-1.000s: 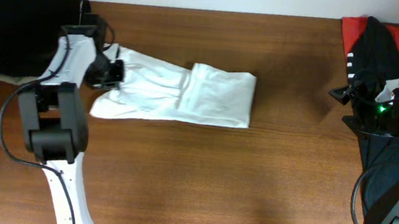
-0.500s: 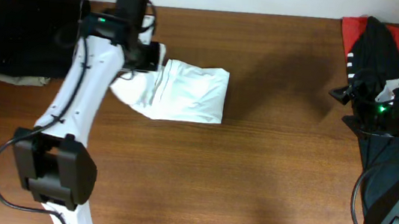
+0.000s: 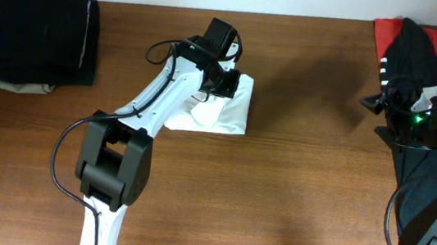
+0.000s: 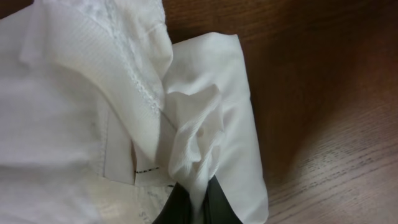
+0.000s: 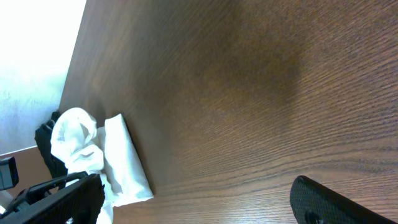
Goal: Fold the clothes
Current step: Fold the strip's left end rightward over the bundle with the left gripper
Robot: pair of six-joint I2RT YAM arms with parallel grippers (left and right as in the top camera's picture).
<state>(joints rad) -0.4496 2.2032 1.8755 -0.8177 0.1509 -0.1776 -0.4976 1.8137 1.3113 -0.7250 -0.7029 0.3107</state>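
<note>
We have the left hand [image 3: 224,80] pinching a fold of the white T-shirt [image 3: 227,117] directly above its stack; right hand [image 3: 372,102], spread, well apart.

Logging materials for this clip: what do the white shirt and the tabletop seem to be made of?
White shirt: soft matte knit, likely cotton; fine weave texture, stitched hems, limp creases. Tabletop: brown wood or wood-look laminate, smooth with slight sheen; grain lines visible.
</note>
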